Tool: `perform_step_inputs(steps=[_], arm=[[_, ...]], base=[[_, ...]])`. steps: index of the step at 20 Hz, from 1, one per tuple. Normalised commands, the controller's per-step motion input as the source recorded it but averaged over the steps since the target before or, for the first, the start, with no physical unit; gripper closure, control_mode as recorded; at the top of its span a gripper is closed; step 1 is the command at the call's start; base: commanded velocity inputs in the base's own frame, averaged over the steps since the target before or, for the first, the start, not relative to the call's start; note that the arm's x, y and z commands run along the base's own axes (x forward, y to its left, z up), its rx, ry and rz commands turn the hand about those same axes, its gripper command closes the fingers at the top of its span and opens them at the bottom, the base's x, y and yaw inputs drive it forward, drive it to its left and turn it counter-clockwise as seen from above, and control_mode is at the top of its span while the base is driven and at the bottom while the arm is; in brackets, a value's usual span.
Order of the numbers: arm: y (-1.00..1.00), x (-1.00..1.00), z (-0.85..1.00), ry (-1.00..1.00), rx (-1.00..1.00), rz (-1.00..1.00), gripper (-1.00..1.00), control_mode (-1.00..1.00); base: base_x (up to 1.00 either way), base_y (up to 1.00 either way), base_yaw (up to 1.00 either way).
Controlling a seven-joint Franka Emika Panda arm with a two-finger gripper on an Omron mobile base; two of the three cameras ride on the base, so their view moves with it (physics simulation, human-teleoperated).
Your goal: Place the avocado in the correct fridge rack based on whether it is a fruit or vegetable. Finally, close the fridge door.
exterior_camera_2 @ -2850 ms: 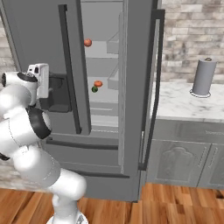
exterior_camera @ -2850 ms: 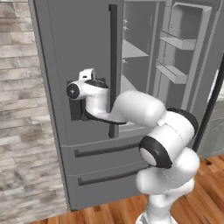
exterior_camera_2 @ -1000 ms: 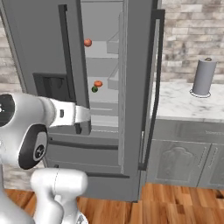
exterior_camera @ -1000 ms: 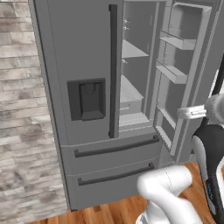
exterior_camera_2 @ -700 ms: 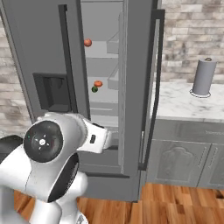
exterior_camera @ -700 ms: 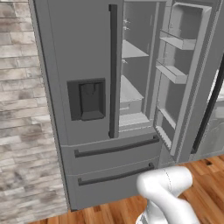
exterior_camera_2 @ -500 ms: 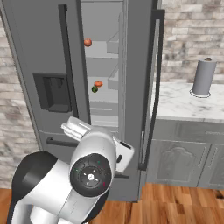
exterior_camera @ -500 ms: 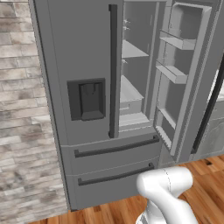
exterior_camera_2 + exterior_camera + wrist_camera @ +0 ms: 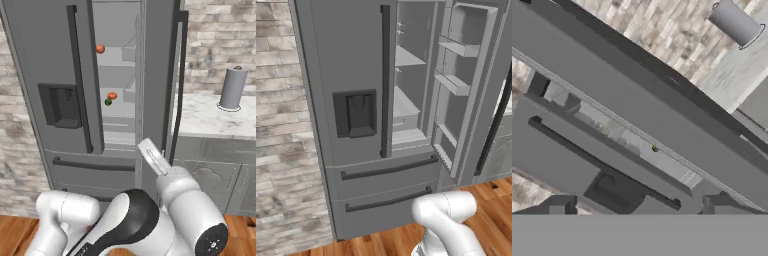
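The avocado point(image 9: 108, 102) is a tiny dark green oval lying on the fridge rack point(image 9: 120, 112), just left of and below an orange-red fruit point(image 9: 112, 95). The hand view shows the avocado point(image 9: 655, 148) as a speck in the narrow gap between the doors. The rack point(image 9: 403, 105) is a pale shelf with a shallow drawer under it. The right fridge door point(image 9: 466, 100) stands open, while the right base view shows this door point(image 9: 157, 75) edge-on. My gripper point(image 9: 639, 206) is open with nothing in it. My gripper point(image 9: 146, 147) sits low before the door gap, below the avocado.
A second orange-red fruit point(image 9: 100, 48) rests on a higher shelf. A grey paper-towel roll point(image 9: 233, 88) stands on the marble counter point(image 9: 210, 122) right of the fridge. The left door point(image 9: 346, 80) with its dispenser is shut. Two freezer drawers point(image 9: 386, 185) lie below.
My arm has swung from the left side of the fridge across to the right, in front of the door gap. The avocado and the doors have not moved.
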Motion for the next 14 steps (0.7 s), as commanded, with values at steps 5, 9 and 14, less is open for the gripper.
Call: perform_step_inputs(steps=[5,9,14], arm=[[-0.37,0.65,-0.45,-0.03,0.38,0.13,-1.00,-1.00],[-0.17,0.74,-0.47,0.00,0.26,0.14,-1.00,-1.00],[-0.13,0.82,-0.39,0.00,0.18,0.14,-1.00,-1.00]], base=[[0.00,0.00,0.00],[0.00,0.00,0.00],[0.00,0.00,0.00]])
